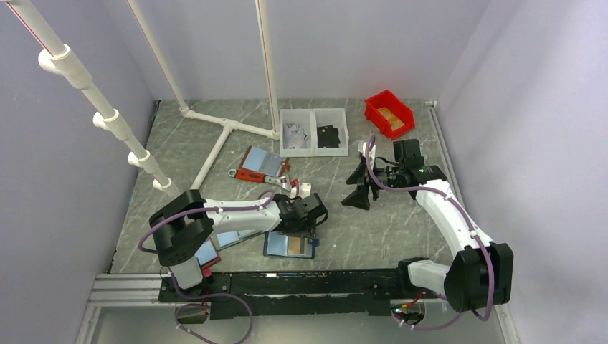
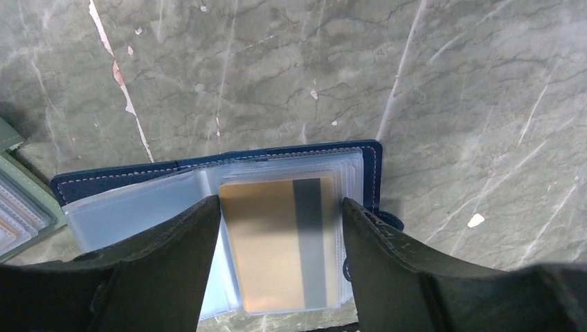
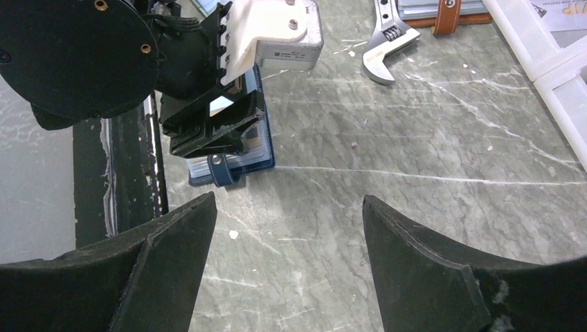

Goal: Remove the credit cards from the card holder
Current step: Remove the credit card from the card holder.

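The navy card holder [image 1: 274, 245] lies open on the table near the front, its clear pockets up. It also shows in the left wrist view [image 2: 208, 166] and the right wrist view [image 3: 262, 149]. A tan credit card [image 2: 266, 242] with a grey stripe sits inside the right-hand pocket. No black card shows in the holder. My left gripper [image 1: 301, 228] is open just above the holder, and its fingers [image 2: 173, 256] stand either side of the tan card. My right gripper [image 1: 357, 201] is open and empty over bare table to the right of the holder [image 3: 287, 198].
A green-edged holder [image 2: 14, 200] lies left of the navy one. A red-edged holder [image 1: 262, 163] and a wrench [image 3: 384, 41] lie further back. A white two-part tray [image 1: 314, 132], a red bin [image 1: 388, 113] and white pipes [image 1: 215, 147] stand at the back.
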{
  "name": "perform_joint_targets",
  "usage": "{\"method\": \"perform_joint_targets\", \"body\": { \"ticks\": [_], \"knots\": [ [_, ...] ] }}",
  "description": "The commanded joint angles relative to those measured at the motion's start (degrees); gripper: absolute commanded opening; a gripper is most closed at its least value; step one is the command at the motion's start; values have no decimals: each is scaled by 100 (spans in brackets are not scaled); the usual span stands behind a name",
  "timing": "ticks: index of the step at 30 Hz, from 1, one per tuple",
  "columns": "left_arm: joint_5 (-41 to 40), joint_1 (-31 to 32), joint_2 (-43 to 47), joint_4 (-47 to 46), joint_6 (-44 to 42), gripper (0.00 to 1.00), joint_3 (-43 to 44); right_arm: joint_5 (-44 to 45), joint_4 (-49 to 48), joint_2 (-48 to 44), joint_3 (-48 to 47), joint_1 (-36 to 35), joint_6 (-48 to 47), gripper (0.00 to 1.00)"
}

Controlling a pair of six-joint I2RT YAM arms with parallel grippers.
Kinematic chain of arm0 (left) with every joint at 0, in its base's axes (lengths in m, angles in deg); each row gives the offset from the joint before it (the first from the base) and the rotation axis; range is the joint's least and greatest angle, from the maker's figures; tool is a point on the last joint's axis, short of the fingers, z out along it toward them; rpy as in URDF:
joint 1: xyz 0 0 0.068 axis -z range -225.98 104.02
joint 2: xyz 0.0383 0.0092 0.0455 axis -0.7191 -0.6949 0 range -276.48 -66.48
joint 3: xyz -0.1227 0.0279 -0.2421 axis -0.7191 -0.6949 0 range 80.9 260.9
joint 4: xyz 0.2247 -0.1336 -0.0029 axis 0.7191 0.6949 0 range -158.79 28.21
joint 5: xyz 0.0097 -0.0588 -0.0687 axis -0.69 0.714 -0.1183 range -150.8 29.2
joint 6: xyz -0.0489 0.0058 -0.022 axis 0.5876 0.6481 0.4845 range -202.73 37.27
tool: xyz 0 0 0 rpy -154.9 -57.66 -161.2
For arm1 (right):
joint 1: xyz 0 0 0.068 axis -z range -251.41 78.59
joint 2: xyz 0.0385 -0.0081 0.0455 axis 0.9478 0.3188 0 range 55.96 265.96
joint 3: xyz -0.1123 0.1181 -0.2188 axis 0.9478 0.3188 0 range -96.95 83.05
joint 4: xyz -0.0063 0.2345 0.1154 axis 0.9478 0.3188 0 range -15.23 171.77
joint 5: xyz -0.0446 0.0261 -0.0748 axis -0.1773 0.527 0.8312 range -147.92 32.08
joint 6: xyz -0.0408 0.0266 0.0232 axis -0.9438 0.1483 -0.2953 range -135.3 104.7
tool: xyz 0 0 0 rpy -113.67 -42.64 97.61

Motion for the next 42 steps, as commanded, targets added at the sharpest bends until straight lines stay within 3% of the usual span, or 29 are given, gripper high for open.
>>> {"method": "perform_joint_targets", "body": {
  "ticks": [1, 7, 18, 25, 37, 42],
  "knots": [
    [-85, 38, -13, 174, 120, 68, 118, -303, -79, 17, -57, 20, -22, 79],
    [-48, 33, 278, 22, 121, 62, -37, -321, -26, 72, -85, 21, -36, 79],
    [349, -12, 936, -887, 61, 62, -729, -474, -199, 258, -41, -1, 321, 77],
    [891, -259, 1384, -1986, 84, 58, -1458, -250, -947, 474, 190, -251, 1279, 57],
    [1545, -710, 2046, -3411, 217, 55, -2354, -174, -1232, 1530, 139, -961, 1761, 27],
    [1718, -925, 2190, -3841, 331, 55, -2660, 27, -1246, 1808, 124, -1347, 1707, 22]
  ]
}}
